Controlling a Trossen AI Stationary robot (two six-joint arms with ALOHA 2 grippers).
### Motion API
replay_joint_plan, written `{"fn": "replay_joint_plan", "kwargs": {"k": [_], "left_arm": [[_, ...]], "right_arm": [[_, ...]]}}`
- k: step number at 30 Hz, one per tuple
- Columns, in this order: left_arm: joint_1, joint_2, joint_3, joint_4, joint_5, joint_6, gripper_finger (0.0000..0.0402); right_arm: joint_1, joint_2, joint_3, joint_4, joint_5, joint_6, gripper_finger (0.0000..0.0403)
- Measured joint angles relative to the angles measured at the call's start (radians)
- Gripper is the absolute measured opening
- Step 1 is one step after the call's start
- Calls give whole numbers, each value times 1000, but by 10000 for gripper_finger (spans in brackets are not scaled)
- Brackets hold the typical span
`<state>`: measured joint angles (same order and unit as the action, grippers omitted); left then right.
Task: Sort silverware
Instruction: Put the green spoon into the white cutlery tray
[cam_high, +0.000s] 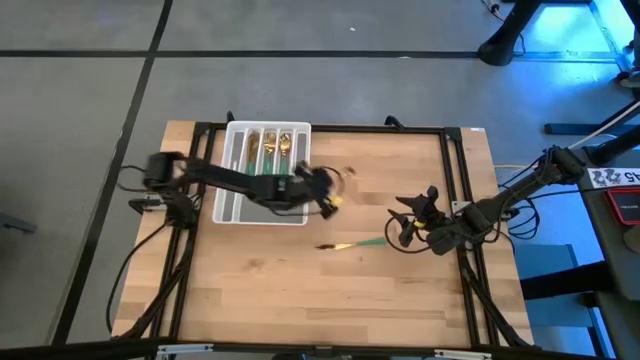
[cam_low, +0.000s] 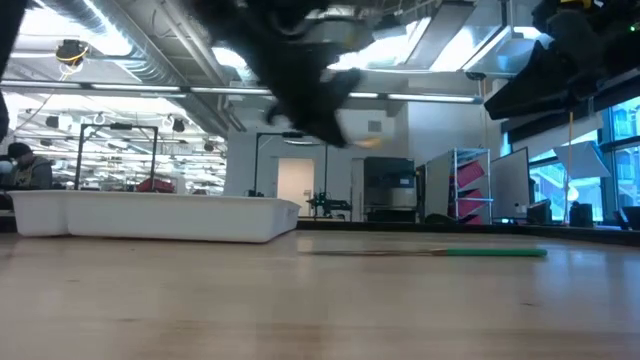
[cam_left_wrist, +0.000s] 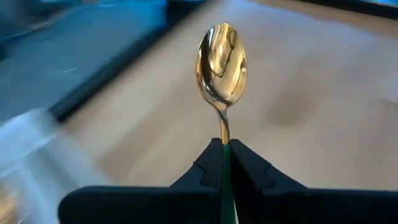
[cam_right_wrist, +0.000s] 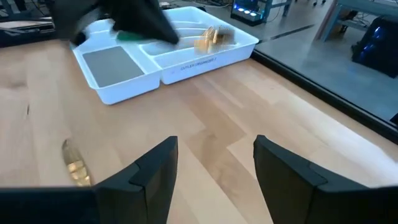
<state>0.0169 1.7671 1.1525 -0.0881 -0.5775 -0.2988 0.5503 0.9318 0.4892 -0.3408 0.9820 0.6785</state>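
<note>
My left gripper (cam_high: 328, 195) is shut on a spoon with a gold bowl (cam_left_wrist: 222, 59) and a green handle. It hovers just right of the white tray (cam_high: 232, 195), above the table. Several gold-headed pieces of silverware (cam_high: 270, 146) lie in the tray's far compartments. One more piece (cam_high: 355, 243) lies flat on the wood, gold head toward the left and green handle (cam_low: 490, 253) toward the right. My right gripper (cam_high: 405, 215) stands open above the table, right of that piece, with nothing between its fingers (cam_right_wrist: 158, 168). My left gripper pinches the spoon's green handle (cam_left_wrist: 225, 163) between its two fingers, just behind the gold neck. The spoon sticks out forward past the fingertips, in line with them, bowl foremost. It is lifted clear of the table.
The tray's near, wide compartment (cam_right_wrist: 112, 62) shows a bare grey floor. A black frame (cam_high: 455, 170) runs round the tabletop. Open wood lies along the near part of the table (cam_high: 320, 300).
</note>
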Motion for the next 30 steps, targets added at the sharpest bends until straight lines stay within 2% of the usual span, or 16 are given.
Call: {"fn": "replay_joint_plan", "kwargs": {"k": [3, 7, 9, 12, 14, 19, 23, 30], "left_arm": [[27, -135, -163, 28, -119, -109, 4], [95, -284, -359, 111, -209, -293, 4], [137, -302, -442, 155, -226, -379, 6], [189, -285, -528, 288, -226, -433, 6], [218, -257, -558, 376, -222, -434, 5], [304, -195, -567, 433, -161, -444, 11], [356, -143, -569, 413, -83, -460, 15], [393, -109, -566, 425, -40, -498, 27]], "right_arm": [[0, 0, 0, 0, -6, 0, 206], [0, 0, 0, 1, 10, 0, 206], [0, 0, 0, 2, 26, 0, 206], [0, 1, 0, 2, 55, 0, 206], [0, 2, 0, 2, 71, -6, 206], [0, 1, 0, 3, 104, -29, 206], [0, 1, 0, 2, 128, -32, 206], [-1, 1, 0, 3, 150, -32, 206]]}}
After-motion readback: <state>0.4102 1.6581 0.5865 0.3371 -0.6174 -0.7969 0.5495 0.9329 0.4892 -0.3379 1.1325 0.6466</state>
